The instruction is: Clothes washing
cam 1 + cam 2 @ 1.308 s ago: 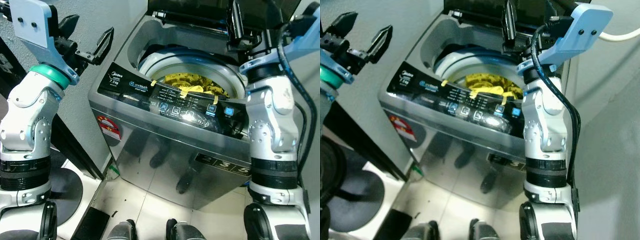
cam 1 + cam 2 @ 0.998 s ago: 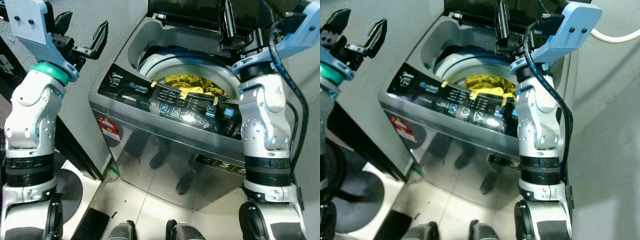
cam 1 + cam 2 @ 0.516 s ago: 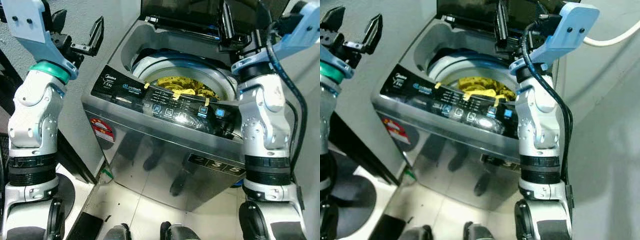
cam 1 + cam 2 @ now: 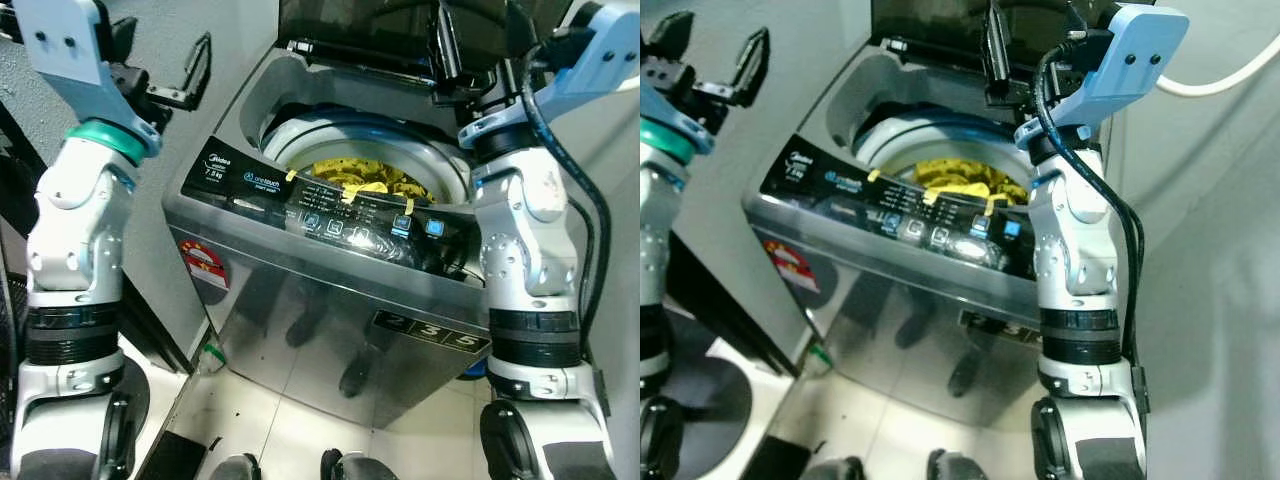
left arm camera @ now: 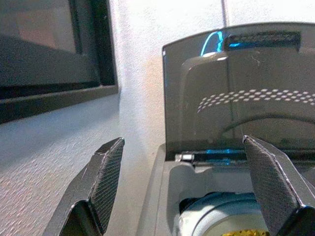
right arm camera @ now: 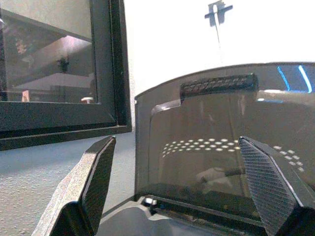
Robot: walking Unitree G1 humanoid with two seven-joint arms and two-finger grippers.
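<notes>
You stand at the front of the top-loading washing machine (image 4: 330,290). Nearest you along its front edge is the control panel (image 4: 330,215), with a row of buttons. Behind the panel, the yellow clothes (image 4: 365,180) lie inside the drum (image 4: 930,135).

At the rear edge, the smoked lid (image 6: 221,142) stands upright. The left gripper (image 4: 160,70) hangs beside the machine's left rear corner, fingers spread apart and empty. The right gripper (image 6: 177,191) hangs at the right rear corner facing the lid, fingers also apart, holding nothing.

Loading appears complete; judge the current step as closing the lid. Your next move calls for hooking the lid's top grip (image 6: 218,84) and swinging it forward.

Compared with 1.3 s ago, the camera has shifted, and both grippers sit almost where they were.
</notes>
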